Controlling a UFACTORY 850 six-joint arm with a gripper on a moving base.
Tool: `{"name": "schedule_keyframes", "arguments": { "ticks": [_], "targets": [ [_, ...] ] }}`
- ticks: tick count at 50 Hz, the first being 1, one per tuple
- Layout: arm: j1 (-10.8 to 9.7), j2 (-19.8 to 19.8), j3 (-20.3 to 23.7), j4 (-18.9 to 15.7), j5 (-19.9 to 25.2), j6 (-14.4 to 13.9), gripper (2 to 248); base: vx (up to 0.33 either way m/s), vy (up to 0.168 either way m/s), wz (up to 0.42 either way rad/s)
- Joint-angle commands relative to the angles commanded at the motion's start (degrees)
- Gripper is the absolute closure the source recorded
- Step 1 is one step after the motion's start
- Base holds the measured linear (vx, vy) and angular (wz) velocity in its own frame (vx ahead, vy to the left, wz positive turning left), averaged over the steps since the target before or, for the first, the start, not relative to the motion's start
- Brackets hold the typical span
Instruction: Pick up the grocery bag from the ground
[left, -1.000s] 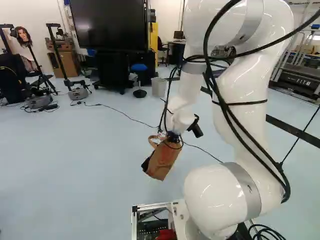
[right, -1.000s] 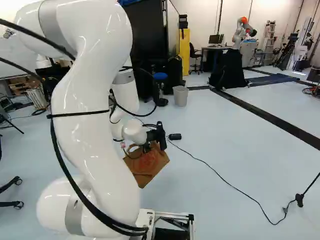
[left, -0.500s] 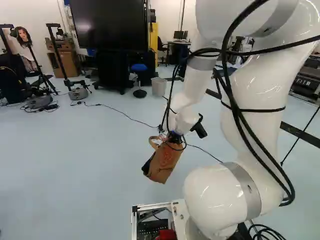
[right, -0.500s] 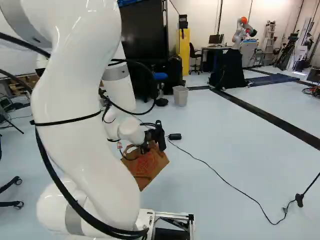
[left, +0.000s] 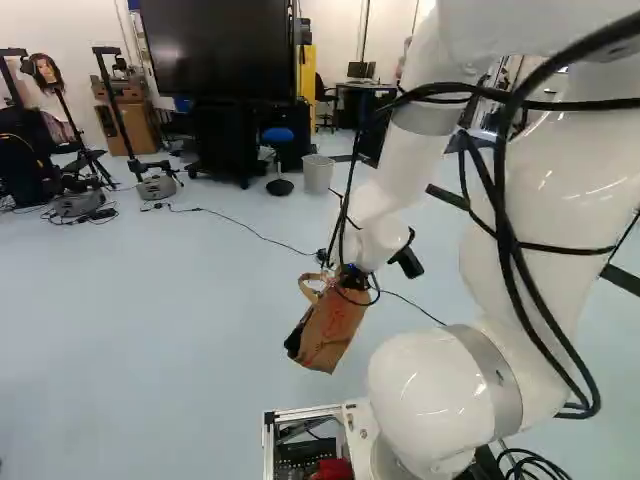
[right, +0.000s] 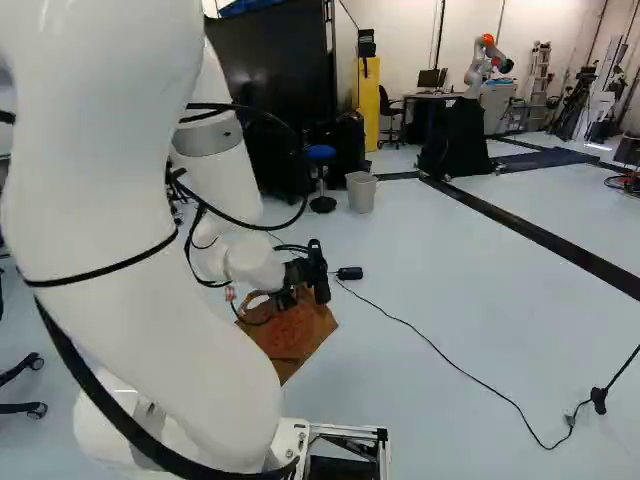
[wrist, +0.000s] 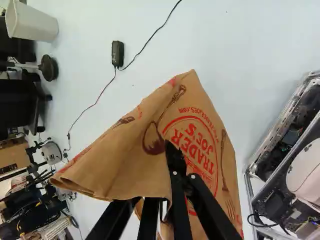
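Note:
My gripper (left: 352, 278) is at the top of the brown paper grocery bag (left: 332, 328), left of the arm's lowest joint in the left base view. In the right base view the bag (right: 296, 332) hangs tilted below the wrist, its handle loop showing. Seen from the wrist, the gripper (wrist: 176, 167) is shut on the paper bag (wrist: 122, 162), whose panels spread out on both sides of the dark fingers and ahead of them. Part of the grip is hidden by folded paper. The bag's bottom is clear of the floor.
A thin cable with a small black box (wrist: 117, 53) lies on the floor (left: 150, 330) beyond the bag. Farther off stand a wastebasket (right: 361, 191), a blue stool (right: 321, 155) and a large screen (left: 215, 50). Another robot (right: 484, 66) stands far back.
The arm's upper links have swung back towards the base cameras. The gripper and the held bag have come slightly nearer with them. The base has not moved.

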Motion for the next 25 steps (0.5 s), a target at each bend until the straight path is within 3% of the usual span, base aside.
{"name": "schedule_keyframes", "arguments": {
  "ticks": [16,25],
  "targets": [
    [0.07,6.64,3.53,0.0,-1.37,0.0,226,0.0,0.0,0.0],
    [0.1,8.09,4.39,0.0,-1.39,0.0,226,0.0,0.0,0.0]
  ]
}}
